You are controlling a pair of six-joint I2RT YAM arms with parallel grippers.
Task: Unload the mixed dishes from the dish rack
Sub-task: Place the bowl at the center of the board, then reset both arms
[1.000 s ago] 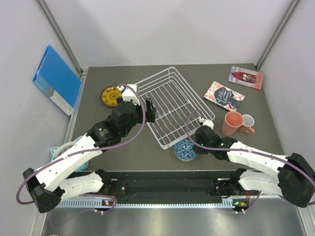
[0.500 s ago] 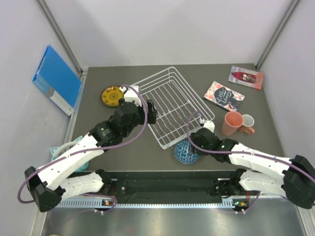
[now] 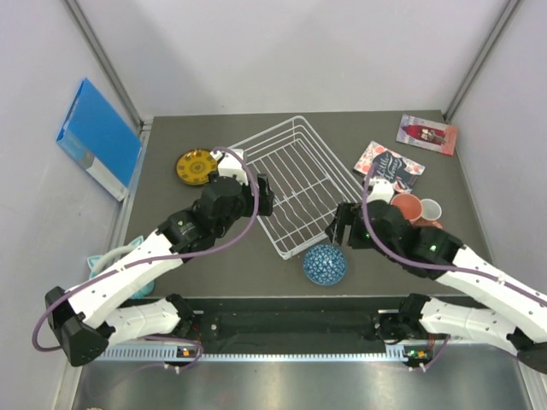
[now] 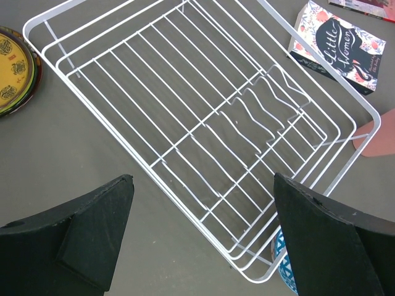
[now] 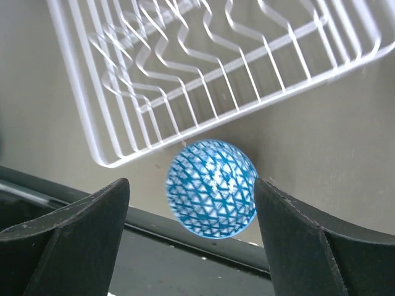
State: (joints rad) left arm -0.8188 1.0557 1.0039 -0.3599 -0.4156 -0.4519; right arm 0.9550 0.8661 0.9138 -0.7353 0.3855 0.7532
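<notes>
The white wire dish rack [image 3: 299,179] lies mid-table and nothing shows inside it; its wires fill the left wrist view [image 4: 203,117]. A small blue patterned bowl [image 3: 325,263] rests open side up on the table at the rack's near corner. My right gripper [image 3: 345,225] hangs open above and just behind it, the bowl [image 5: 212,188] showing free between the spread fingers, and the rack [image 5: 203,68] beyond. My left gripper [image 3: 261,195] is open over the rack's left edge, holding nothing. An amber plate [image 3: 196,166] lies left of the rack. A pink cup [image 3: 405,209] and white mug [image 3: 430,210] stand to the right.
Two printed booklets [image 3: 389,165] [image 3: 426,133] lie at the back right. A blue folder [image 3: 98,137] leans on the left wall. The black front rail [image 3: 291,323] runs just below the bowl. The amber plate [image 4: 12,68] sits at the left wrist view's top left.
My right gripper has opened and let go of the patterned bowl, then drawn up. The bowl stays on the table. The left arm has barely moved.
</notes>
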